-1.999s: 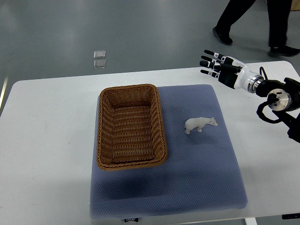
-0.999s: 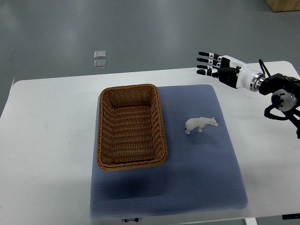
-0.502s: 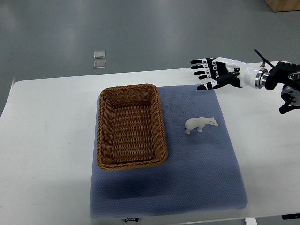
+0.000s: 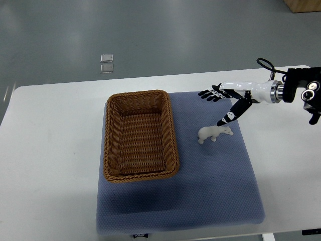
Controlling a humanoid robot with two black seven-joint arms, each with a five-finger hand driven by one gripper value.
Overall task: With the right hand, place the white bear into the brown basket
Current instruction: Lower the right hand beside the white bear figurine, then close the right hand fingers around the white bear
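The white bear (image 4: 214, 133) stands on a blue mat (image 4: 210, 191), apart from the brown basket (image 4: 140, 134) to its left, with the right hand (image 4: 224, 99) just above it, fingers spread and holding nothing, all on a white table (image 4: 50, 150) over a grey floor (image 4: 150, 35).

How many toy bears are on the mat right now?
1: the white bear stands on the blue mat, right of the brown basket, just below the open right hand. The basket looks empty.
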